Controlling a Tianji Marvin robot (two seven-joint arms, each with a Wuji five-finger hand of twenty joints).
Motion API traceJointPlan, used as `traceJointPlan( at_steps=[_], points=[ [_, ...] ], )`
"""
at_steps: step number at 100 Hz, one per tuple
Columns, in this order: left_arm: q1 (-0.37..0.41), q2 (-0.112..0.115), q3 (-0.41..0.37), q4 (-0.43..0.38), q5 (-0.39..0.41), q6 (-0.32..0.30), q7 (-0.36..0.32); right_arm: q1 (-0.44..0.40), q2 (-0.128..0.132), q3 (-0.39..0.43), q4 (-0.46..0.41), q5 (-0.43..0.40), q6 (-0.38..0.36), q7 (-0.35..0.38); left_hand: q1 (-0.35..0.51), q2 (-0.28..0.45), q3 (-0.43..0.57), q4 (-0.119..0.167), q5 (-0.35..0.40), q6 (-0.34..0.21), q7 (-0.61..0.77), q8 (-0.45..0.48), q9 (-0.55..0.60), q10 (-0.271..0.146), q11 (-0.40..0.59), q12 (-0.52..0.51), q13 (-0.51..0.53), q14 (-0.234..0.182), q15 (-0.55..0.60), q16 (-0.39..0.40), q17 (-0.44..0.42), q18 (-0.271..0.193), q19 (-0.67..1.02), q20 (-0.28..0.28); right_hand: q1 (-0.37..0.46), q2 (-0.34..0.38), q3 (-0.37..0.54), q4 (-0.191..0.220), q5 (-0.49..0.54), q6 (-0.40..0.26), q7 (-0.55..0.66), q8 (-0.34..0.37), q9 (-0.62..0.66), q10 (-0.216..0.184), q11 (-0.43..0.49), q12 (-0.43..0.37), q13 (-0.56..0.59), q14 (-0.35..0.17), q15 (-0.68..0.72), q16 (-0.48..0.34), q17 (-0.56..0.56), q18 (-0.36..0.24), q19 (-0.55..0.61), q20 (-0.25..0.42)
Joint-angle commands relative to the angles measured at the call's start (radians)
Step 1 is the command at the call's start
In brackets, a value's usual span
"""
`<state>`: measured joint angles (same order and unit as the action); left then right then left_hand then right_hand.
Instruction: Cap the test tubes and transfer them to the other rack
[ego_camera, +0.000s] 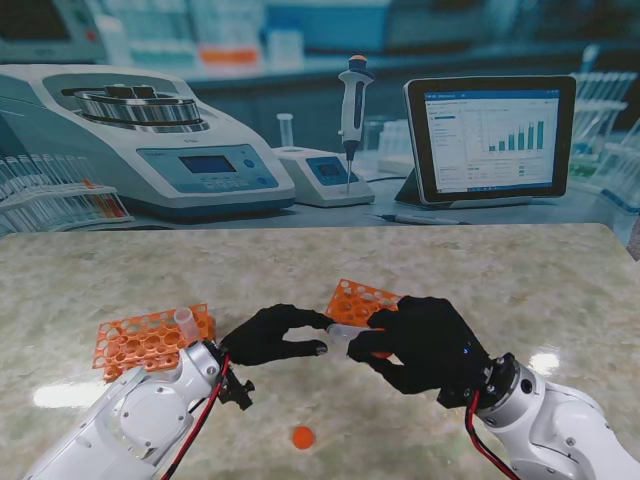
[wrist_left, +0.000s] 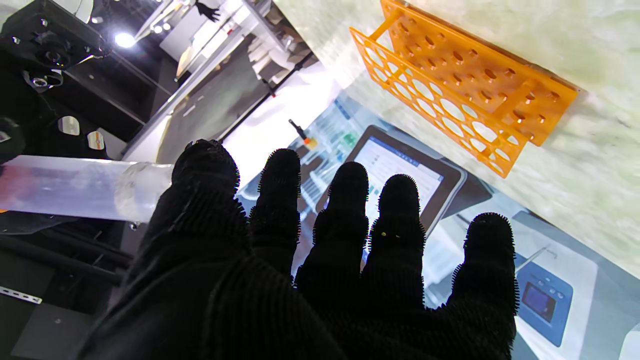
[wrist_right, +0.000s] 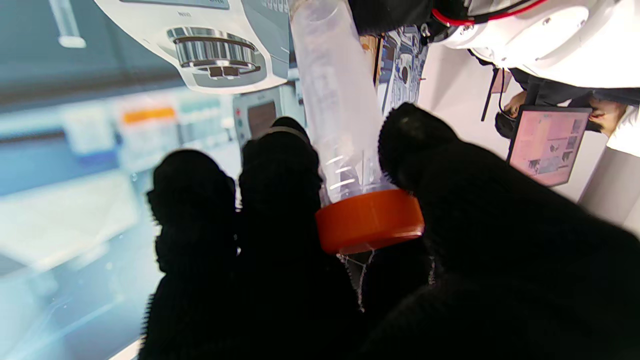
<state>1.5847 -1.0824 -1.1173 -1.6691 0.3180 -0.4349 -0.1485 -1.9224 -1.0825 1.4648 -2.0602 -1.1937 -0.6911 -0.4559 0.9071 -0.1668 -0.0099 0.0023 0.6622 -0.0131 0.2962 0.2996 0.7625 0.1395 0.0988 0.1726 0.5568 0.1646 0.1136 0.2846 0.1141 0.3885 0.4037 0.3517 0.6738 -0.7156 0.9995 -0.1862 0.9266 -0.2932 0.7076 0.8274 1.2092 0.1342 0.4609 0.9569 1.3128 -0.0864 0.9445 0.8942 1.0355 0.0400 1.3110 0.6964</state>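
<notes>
My right hand (ego_camera: 425, 345) is clamped on the orange cap (wrist_right: 369, 220) of a clear plastic tube (ego_camera: 345, 332); my left hand (ego_camera: 270, 335) is open beside the tube's other end. My right hand holds it off the table, in front of the right orange rack. It looks light, stiff and slick, so I'd grip the barrel near the cap.

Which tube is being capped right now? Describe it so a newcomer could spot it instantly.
Start at the marble table and find the two black gloved hands meeting near its middle. Between the left hand and the right hand lies a clear tube, held sideways in the air. Unlike the uncapped tube standing upright in the left orange rack, this one has an orange cap on its end.
</notes>
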Motion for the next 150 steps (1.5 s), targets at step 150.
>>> traceJointPlan(
  at_steps=[150],
  points=[
    [0.045, 0.018, -0.051, -0.044, 0.04, -0.028, -0.038, 0.28, 0.045, -0.006, 0.237, 0.242, 0.26, 0.605, 0.009, 0.033, 0.006, -0.007, -0.003, -0.001, -0.028, -0.018, -0.053, -0.009, -0.018, -0.036, -0.073, -0.021, -0.025, -0.039, -0.03, -0.024, -0.147, -0.041, 0.141, 0.11, 0.149, 0.108, 0.093, -0.021, 0.041, 0.036, 0.088, -0.222, 0.082, -0.001, -0.001, -0.006, 0.02, -0.01, 0.005, -0.009, 0.008, 0.029]
  ],
)
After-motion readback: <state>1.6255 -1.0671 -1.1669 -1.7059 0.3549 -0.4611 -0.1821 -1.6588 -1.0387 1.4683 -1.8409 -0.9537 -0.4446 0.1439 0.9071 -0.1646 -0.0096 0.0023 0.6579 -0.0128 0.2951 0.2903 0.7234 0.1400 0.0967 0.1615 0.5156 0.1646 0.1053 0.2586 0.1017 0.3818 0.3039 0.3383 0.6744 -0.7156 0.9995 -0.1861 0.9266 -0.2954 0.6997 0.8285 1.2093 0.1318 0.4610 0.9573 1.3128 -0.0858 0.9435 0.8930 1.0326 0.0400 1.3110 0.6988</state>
